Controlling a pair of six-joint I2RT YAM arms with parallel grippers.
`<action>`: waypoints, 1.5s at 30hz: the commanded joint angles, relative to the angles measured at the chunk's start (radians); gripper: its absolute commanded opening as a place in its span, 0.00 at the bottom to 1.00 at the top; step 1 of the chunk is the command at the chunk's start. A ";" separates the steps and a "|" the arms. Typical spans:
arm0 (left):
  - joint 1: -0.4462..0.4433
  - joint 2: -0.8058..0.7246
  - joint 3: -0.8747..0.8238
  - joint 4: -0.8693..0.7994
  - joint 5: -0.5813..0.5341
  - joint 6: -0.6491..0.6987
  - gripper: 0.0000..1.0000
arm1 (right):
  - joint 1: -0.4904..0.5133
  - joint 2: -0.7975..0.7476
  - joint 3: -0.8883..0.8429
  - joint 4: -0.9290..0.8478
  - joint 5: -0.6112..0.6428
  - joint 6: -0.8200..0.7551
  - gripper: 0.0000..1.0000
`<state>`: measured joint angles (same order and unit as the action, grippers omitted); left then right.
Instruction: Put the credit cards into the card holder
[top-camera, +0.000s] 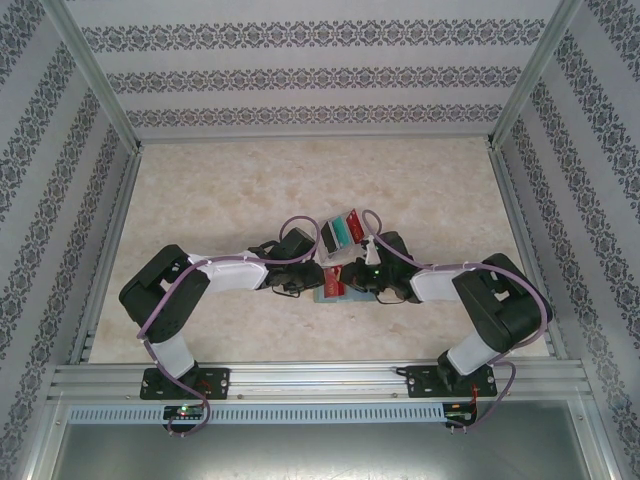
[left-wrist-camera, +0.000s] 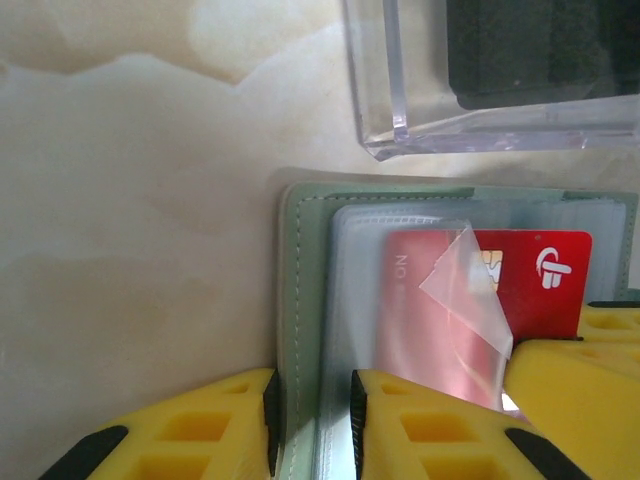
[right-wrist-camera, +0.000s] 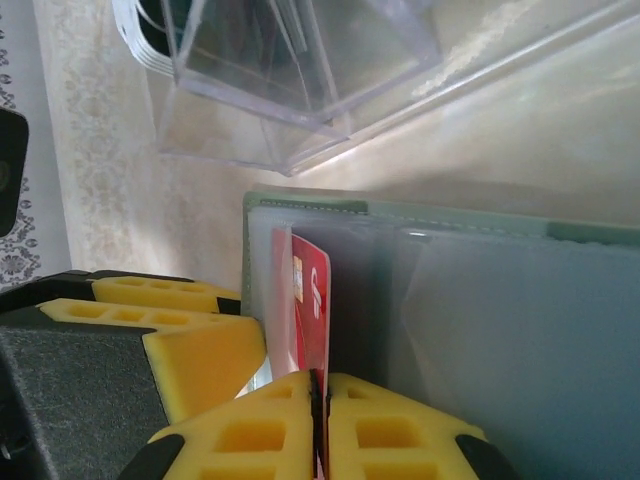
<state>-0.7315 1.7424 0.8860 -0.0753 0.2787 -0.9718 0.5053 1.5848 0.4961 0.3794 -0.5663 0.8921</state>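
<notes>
While left gripper (left-wrist-camera: 312, 425) pinches the card holder (left-wrist-camera: 300, 300) by its left edge, flat on table (left-wrist-camera: 120, 200) beside clear box (left-wrist-camera: 400, 100), right gripper (right-wrist-camera: 318, 400) is clamped on the red credit card (right-wrist-camera: 312, 290), partly in a clear pocket (left-wrist-camera: 350, 300). Card's long axis lines up w/ pocket, so I'd push straight in.

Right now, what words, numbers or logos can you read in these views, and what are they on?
"NO": faint, sideways, on the red card, seen through the clear pocket; whatever follows is blurred.
The white logo on the red card: a symbol, no readable letters.
On the card holder and clear box: no text visible.
</notes>
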 joint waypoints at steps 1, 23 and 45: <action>-0.019 0.036 0.009 0.008 0.018 0.004 0.28 | 0.027 0.043 0.019 -0.036 0.026 0.003 0.11; -0.019 0.033 0.003 0.023 0.019 -0.002 0.27 | 0.036 -0.020 0.086 -0.274 0.090 -0.111 0.09; -0.019 -0.033 -0.056 0.113 0.011 -0.039 0.31 | 0.038 -0.006 0.144 -0.259 -0.030 -0.120 0.19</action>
<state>-0.7322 1.7279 0.8509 -0.0139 0.2794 -0.9947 0.5388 1.5848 0.6071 0.1047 -0.5426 0.7956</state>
